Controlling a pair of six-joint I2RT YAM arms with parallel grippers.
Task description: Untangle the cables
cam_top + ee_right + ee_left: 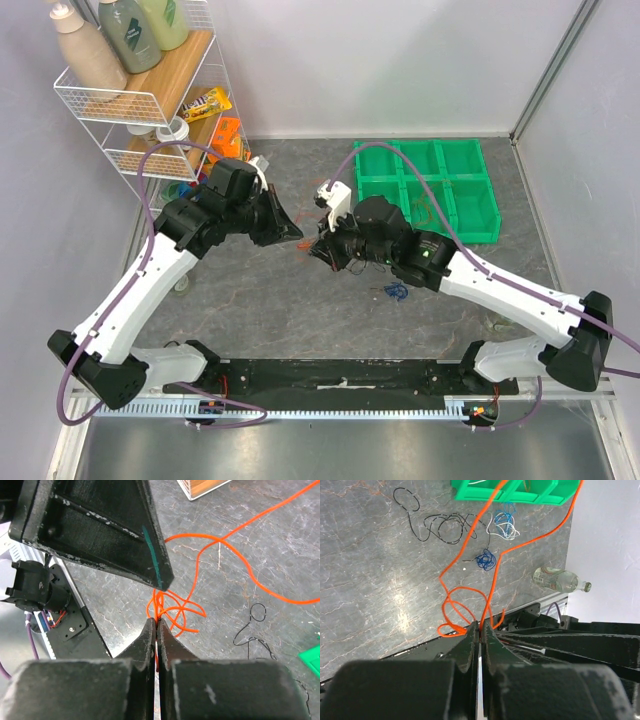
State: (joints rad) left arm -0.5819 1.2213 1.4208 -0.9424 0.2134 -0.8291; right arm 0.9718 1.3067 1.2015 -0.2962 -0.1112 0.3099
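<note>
A robot lab cell: white panel walls (400, 70), aluminium frame (553, 65).

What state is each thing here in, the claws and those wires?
left gripper, shut on orange cable
right gripper, shut on orange cable
orange cable, held by both, looped
black cable, lying loose, sprawled
blue cables, bunched, loose
bottle, standing upright

Colours noted. One orange cable (492, 582), plain throughout. One black cable (438, 528). Two blue cables (485, 559), one dark, one lighter. One white cable (504, 530). The table (260, 300) was grey with pale marbled veining. The bin (478, 232) was solid green.
</note>
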